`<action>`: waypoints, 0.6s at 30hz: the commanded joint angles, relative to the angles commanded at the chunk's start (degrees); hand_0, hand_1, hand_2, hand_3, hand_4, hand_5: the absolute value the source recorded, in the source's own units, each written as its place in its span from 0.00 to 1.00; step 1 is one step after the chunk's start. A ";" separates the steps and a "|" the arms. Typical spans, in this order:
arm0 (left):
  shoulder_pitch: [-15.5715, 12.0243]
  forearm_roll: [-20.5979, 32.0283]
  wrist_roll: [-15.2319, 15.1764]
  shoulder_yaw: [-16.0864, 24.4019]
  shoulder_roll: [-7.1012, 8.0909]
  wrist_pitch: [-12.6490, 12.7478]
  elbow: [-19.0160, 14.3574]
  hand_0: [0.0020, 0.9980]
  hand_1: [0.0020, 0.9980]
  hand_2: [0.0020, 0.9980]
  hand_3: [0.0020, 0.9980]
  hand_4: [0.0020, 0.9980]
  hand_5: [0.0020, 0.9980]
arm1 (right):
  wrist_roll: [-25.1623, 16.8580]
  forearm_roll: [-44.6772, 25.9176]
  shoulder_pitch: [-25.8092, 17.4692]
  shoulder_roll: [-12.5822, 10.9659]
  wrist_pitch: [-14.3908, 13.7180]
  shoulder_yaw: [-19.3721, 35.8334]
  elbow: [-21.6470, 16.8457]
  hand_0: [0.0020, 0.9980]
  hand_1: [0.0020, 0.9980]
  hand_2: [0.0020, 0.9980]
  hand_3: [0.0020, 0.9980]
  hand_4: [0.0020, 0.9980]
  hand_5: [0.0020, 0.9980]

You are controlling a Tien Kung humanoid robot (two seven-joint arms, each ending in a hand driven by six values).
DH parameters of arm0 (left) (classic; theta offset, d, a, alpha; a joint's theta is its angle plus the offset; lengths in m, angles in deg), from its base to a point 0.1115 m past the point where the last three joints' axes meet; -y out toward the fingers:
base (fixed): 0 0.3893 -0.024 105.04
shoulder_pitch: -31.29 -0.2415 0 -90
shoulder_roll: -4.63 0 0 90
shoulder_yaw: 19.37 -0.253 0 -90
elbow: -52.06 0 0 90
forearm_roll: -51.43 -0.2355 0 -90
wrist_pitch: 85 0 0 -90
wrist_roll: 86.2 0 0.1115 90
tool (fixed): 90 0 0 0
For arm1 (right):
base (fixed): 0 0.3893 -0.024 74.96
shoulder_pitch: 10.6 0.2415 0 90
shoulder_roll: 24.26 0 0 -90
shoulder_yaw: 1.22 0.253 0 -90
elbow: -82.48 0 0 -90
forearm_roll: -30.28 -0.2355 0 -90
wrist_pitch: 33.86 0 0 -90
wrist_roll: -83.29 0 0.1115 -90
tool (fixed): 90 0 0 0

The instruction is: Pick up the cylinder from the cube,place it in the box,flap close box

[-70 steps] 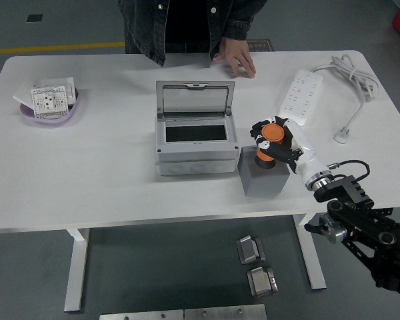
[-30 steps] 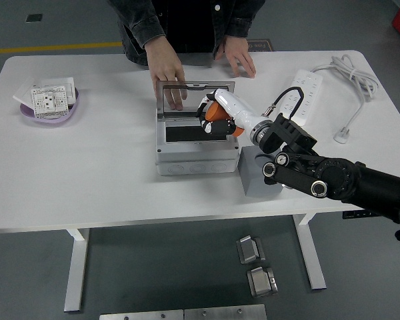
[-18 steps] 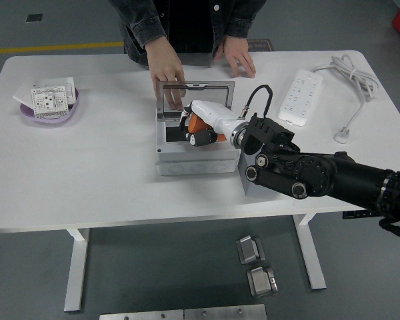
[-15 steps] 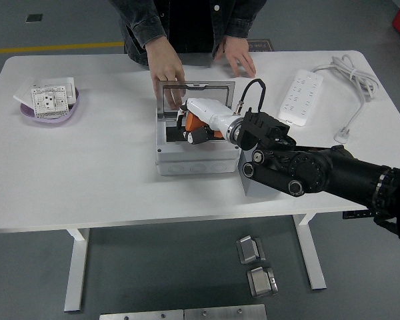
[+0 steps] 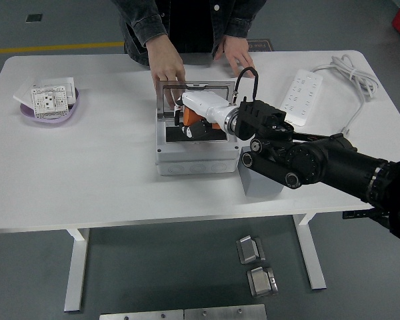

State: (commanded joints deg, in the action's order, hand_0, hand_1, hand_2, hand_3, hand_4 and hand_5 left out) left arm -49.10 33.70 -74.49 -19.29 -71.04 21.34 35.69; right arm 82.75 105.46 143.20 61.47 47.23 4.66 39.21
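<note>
Holding the orange-and-black cylinder [image 5: 192, 125] curled in my white right hand [image 5: 197, 119], I hover over the opening of the grey plastic box [image 5: 195, 160]; pickup looks done. Release and lid closing remain. A person's hand [image 5: 170, 77] steadies the upright lid [image 5: 217, 90].

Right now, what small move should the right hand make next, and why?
Probably lower slightly and let go: the right hand holds the orange cylinder over the box opening, while a person's hand steadies the raised lid.
</note>
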 joint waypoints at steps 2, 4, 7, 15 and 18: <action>0.14 -0.31 0.02 0.23 -0.06 -0.02 -0.03 0.62 0.63 0.59 0.69 0.72 0.27 | -0.76 -0.49 -0.07 0.07 -0.02 -0.04 0.33 0.11 0.18 0.34 0.37 0.12 0.05; 0.25 -0.98 0.04 0.82 -0.11 -0.04 -0.11 0.62 0.63 0.59 0.69 0.72 0.27 | -1.35 -0.65 -0.13 0.12 -0.12 0.01 0.61 0.11 0.18 0.34 0.37 0.12 0.05; 0.34 -1.60 0.06 1.35 -0.18 -0.06 -0.21 0.62 0.63 0.60 0.69 0.71 0.26 | -1.98 -0.59 -0.20 0.10 -0.47 0.15 0.88 0.34 0.40 0.59 0.69 0.39 0.26; 0.28 -2.89 0.15 2.32 -0.31 -0.15 -0.52 0.62 0.63 0.59 0.69 0.71 0.27 | -3.43 -0.57 -0.45 -0.13 -1.08 0.26 1.56 0.65 0.62 0.69 0.82 0.61 0.28; 0.32 -3.32 0.19 2.69 -0.33 -0.19 -0.61 0.62 0.63 0.59 0.69 0.71 0.27 | -3.76 -0.66 -0.55 -0.18 -0.87 0.28 1.67 0.65 0.62 0.69 0.82 0.61 0.28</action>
State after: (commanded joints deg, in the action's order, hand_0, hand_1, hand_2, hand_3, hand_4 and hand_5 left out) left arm -48.78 30.38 -74.30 -16.60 -71.38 21.15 35.08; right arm 78.98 104.80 142.65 61.29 46.36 4.95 40.88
